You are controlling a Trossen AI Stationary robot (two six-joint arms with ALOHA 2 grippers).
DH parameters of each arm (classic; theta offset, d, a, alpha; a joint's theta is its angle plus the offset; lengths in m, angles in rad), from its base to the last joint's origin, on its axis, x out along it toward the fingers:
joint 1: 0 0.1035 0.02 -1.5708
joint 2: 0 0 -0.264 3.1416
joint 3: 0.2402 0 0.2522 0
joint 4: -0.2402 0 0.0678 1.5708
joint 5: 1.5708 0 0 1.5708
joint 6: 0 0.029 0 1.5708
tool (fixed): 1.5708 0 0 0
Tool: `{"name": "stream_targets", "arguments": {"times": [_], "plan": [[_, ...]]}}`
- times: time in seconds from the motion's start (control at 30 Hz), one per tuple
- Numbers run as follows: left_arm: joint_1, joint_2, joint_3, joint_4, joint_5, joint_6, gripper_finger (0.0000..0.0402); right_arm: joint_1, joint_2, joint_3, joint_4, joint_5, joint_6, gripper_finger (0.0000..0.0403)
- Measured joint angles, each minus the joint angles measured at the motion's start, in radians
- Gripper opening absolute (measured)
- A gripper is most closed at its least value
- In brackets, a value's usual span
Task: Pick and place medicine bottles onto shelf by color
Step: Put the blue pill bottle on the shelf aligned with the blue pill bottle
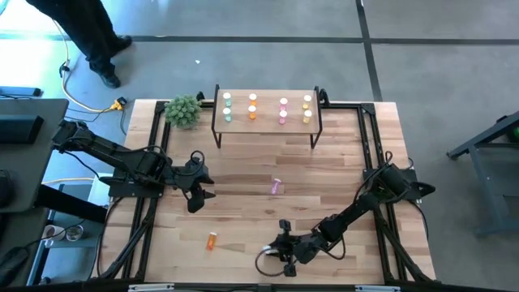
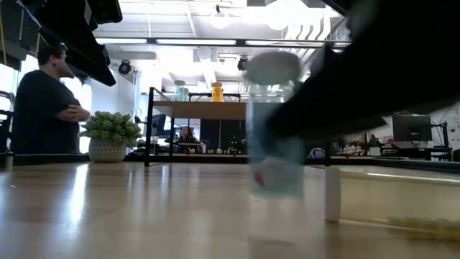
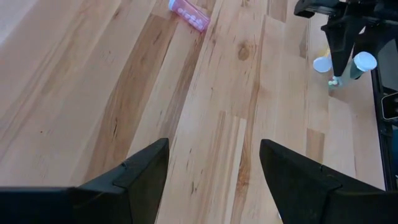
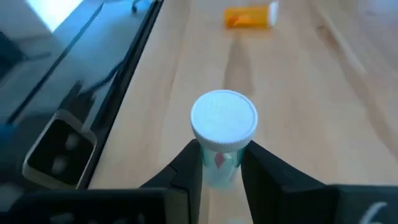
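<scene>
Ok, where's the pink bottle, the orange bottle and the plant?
pink bottle [image 1: 276, 186], high view, middle of its body.
orange bottle [image 1: 212, 240], high view, middle of its body.
plant [image 1: 183, 110], high view, middle of its leaves.

small light-wood shelf on black legs [image 1: 267, 122] at table's far edge, eight tiny white-capped pill bottles [image 1: 267, 108] on top, bushy potted plant [image 1: 183, 110] just left, pink bottle [image 1: 276, 186] lying mid-table, orange bottle [image 1: 212, 240] lying nearer front-left

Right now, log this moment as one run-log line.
right gripper: shut on green bottle, near table's front edge | left gripper: open, empty, hovering | orange bottle, pink bottle: lying on table | shelf: eight bottles
</scene>
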State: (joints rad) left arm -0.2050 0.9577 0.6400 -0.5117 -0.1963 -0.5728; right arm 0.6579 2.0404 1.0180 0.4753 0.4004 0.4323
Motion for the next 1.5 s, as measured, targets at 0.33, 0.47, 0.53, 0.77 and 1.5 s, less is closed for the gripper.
{"name": "stream_targets", "arguments": {"times": [0.33,0.47,0.53,0.77,1.5], "plan": [[0.001,0.000,0.000,0.042,-0.026,0.002,0.0241,-0.098,-0.007,0.001,0.002,-0.064,0.192,0.0079],[0.001,0.000,0.000,0.085,-0.024,0.065,0.0241,-0.155,-0.007,0.004,0.007,-0.125,0.191,0.0079],[0.001,0.000,0.000,0.101,-0.024,0.105,0.0241,-0.189,-0.007,0.021,-0.010,-0.161,0.174,0.0079],[0.040,0.000,0.000,0.123,0.009,0.223,0.0241,-0.319,-0.007,0.159,-0.200,-0.301,0.057,0.0079],[0.291,0.000,0.001,0.119,0.287,0.445,0.0241,-0.580,-0.007,0.410,-0.564,-0.412,-0.098,0.0078]]}}
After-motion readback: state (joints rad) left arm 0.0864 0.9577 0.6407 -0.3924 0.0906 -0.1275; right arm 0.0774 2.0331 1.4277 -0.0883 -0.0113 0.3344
